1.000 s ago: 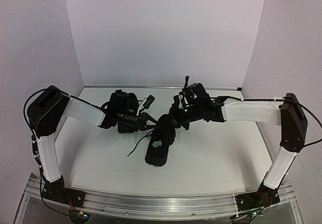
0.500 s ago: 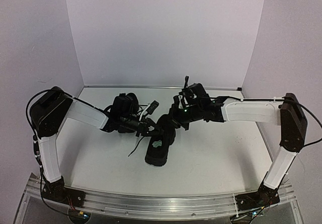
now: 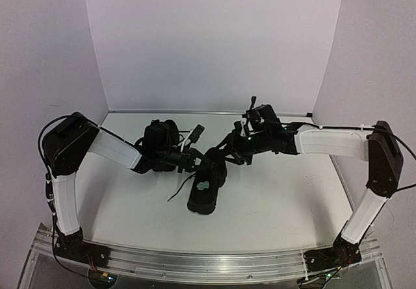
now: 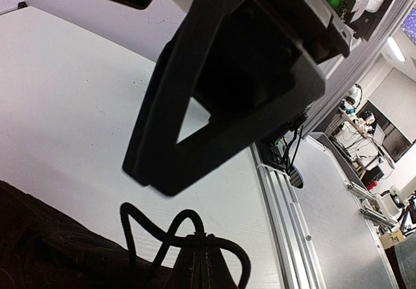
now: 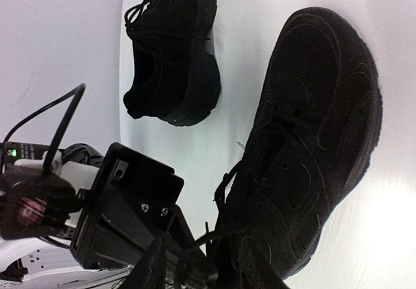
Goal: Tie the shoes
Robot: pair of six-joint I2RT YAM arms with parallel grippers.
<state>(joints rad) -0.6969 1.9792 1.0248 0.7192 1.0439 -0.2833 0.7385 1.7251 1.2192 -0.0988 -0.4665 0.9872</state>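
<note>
One of the shoes [image 3: 207,191], all black with a pale patch inside, lies mid-table; the right wrist view shows it close up [image 5: 312,139]. The other shoe [image 3: 168,130] stands behind my left gripper and appears too in the right wrist view [image 5: 172,49]. My left gripper [image 3: 197,161] is shut, pinching a thin black lace [image 4: 126,206] at its fingertips [image 4: 203,240] beside the near shoe's tongue end. My right gripper [image 3: 226,151] hovers at the same spot from the right. Its fingers [image 5: 153,269] stand apart, and a lace strand [image 5: 214,237] runs loosely between them.
White walls close off the back and both sides of the white table [image 3: 286,198]. An aluminium rail [image 3: 214,263] runs along the near edge under both arm bases. The two grippers sit very close together above the near shoe's laces.
My right gripper has opened and its wrist has drawn back to the right. My left gripper, still shut on the lace, has shifted right toward the near shoe.
</note>
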